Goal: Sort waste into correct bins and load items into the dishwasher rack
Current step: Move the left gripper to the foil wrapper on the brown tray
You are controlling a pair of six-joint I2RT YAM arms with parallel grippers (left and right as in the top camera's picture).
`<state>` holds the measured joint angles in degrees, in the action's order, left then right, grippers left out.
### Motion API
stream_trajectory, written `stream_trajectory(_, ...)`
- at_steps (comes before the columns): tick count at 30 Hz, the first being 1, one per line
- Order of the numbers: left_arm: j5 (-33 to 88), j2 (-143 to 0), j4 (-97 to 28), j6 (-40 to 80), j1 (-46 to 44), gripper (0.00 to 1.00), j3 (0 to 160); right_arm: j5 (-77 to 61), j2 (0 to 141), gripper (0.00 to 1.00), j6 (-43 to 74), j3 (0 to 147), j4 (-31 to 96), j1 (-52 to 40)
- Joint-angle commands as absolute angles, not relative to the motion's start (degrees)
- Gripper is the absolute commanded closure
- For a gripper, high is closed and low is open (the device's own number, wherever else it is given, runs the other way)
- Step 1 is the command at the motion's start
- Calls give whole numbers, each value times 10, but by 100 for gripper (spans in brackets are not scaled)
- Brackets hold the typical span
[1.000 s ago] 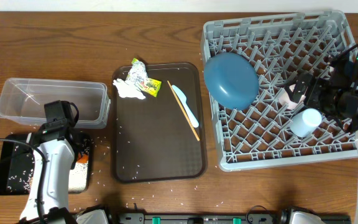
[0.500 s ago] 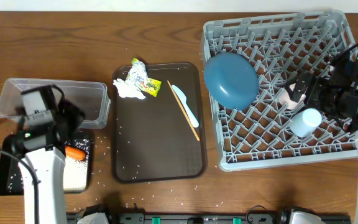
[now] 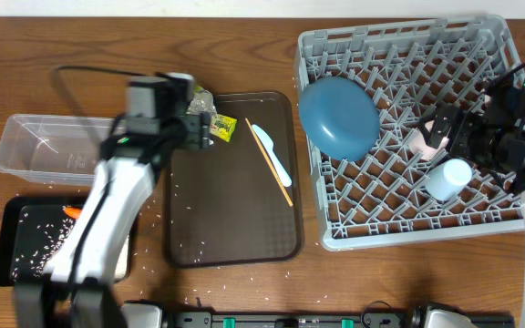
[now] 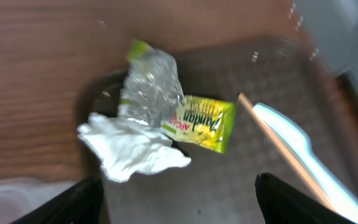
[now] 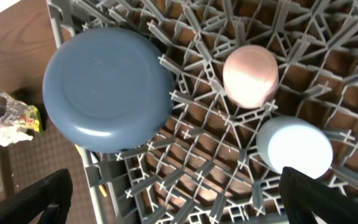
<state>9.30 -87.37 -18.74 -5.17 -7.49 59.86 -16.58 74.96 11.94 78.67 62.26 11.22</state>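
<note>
Grey dishwasher rack (image 3: 399,239) sits on the right, with the dark-blue bowl (image 3: 338,116) propped in its left side. The right gripper (image 5: 173,199) hangs over it, jaws wide apart. The left arm stretches to the brown serving tray (image 3: 231,210), and the left gripper (image 4: 179,199) is spread and empty at its far-left corner. The white plastic utensil (image 3: 272,155) lies diagonally, far-left to near-right. The yellow-green snack wrapper (image 4: 201,123) runs roughly left-right, and the wrist view shows it touching the foil (image 4: 148,90) and tissue (image 4: 132,149).

Dark brown wooden table (image 3: 244,46)
</note>
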Motion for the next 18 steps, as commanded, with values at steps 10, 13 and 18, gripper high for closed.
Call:
stream_trajectory(10,-24,-1034,-87,-133,-77,21,602,-170,749,1,124,790,627,104)
stream_trajectory(13,-24,-1053,-76,-135,-76,23,602,-170,749,1,128,790,625,104)
stream_trajectory(18,-24,-1064,-95,-135,-76,33,602,-169,749,1,128,790,625,104)
